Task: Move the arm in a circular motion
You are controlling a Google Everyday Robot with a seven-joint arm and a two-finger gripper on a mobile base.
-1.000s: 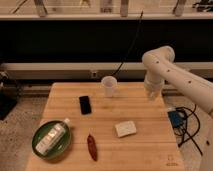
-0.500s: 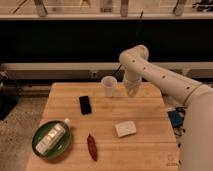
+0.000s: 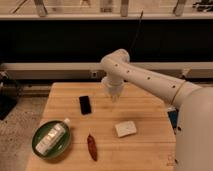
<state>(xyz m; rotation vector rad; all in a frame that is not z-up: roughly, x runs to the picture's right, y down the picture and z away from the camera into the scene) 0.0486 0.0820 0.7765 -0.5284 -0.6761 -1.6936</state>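
Note:
The arm (image 3: pixel 150 80) is large and white, made of thick rounded tube segments with small dark dots. It reaches from the lower right up and leftward over the wooden table (image 3: pixel 145 107). Its bulbous joint (image 3: pixel 115 63) sits above the table's back middle. From there it bends down to the gripper (image 3: pixel 114 95), which points at the tabletop just right of a black phone (image 3: pixel 85 104). The small white cup is hidden behind the gripper.
A green bowl (image 3: pixel 42 150) at the front left holds a white bottle (image 3: pixel 51 137). A red chili pepper (image 3: pixel 92 146) lies at the front middle. A white block (image 3: pixel 125 128) lies right of centre. A dark wall with a ledge runs behind the table.
The arm has swung steadily leftward over the past second. Its gripper moved from the table's back right to the back middle and now covers the white cup.

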